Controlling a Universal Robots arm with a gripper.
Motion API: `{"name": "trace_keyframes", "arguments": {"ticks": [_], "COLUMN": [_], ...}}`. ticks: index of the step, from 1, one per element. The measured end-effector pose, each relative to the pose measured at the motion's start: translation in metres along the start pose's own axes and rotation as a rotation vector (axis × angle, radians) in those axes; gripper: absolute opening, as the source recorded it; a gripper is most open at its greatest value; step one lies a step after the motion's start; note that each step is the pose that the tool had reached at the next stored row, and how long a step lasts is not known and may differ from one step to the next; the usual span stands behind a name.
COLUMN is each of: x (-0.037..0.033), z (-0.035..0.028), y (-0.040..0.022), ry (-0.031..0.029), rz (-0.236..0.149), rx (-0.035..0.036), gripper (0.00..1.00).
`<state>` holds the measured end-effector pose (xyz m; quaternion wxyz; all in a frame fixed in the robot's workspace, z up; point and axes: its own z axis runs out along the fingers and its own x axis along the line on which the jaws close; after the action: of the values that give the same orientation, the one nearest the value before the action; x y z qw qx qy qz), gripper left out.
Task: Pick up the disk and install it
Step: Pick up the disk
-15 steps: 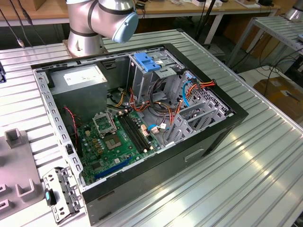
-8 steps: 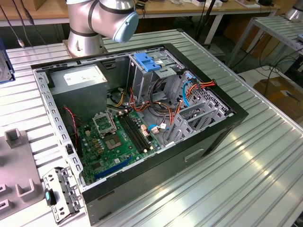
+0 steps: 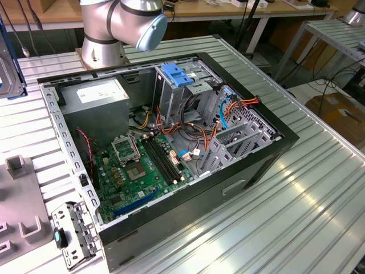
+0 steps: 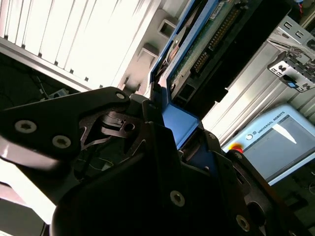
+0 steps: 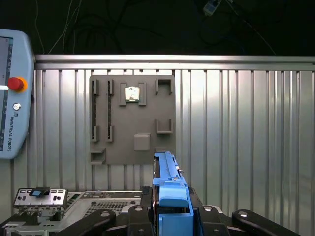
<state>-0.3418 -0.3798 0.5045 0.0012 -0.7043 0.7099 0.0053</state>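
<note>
Half the job looks done, by my reading: the disk [image 5: 166, 169] is off the bench [image 5: 246, 123] and held by the hand [image 5: 171, 204]. In both wrist views the hand is closed narrow on it. The black fingers [image 4: 98, 113] press on its two broad sides, a blue side rail faces the first wrist camera, and the rest of the disk juts out past the fingertips.

Out ahead of the hand, and well apart from it, a grey holder board [image 5: 133, 123] lies flat on the ribbed bench. Neither the hand nor the disk touches it. Off to one side of the hand sits a control tablet [image 5: 15, 98] with a red button.

In the exterior view the open computer case [image 3: 251, 165] lies on the bench with its circuit board facing up. The blue-handled drive cage [image 3: 181, 85] stands inside it, with loose cables [image 3: 222, 108] just beside it. I cannot tell how far the hand is from that cage.

So the step in hand is the carry, and the install is not yet done. I judge that the install calls for turning the disk until its rails line up with the cage's slot. It also calls for a square approach that keeps clear of the cables, and a firm hold until the disk is seated.
</note>
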Motion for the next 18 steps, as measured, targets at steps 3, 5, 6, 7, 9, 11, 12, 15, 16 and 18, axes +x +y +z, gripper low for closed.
{"name": "trace_keyframes", "arguments": {"ticks": [3,5,6,7,9,11,12,15,16,18], "x": [0.0000,0.0000,0.0000,0.0000,0.0000,0.0000,0.0000,0.0000,0.0000,0.0000], "z": [-0.0001,-0.0001,-0.0001,-0.0001,-0.0002,-0.0001,-0.0001,-0.0001,-0.0002,-0.0001], "y": [-0.0063,-0.0101,-0.0113,-0.0132,-0.0161,-0.0189,-0.0200,-0.0237,-0.0250,-0.0280], "ry": [0.0000,0.0000,0.0001,0.0000,0.0001,0.0001,0.0000,0.0000,0.0000,0.0000], "rz": [0.000,0.001,0.001,0.001,0.001,0.001,0.001,0.001,0.001,0.001], "rx": [-0.0007,-0.0011,-0.0014,-0.0015,-0.0019,-0.0022,-0.0022,-0.0026,-0.0028,-0.0030], "gripper": [0.37,0.37,0.37,0.37,0.37,0.37,0.37,0.37,0.37,0.37]}}
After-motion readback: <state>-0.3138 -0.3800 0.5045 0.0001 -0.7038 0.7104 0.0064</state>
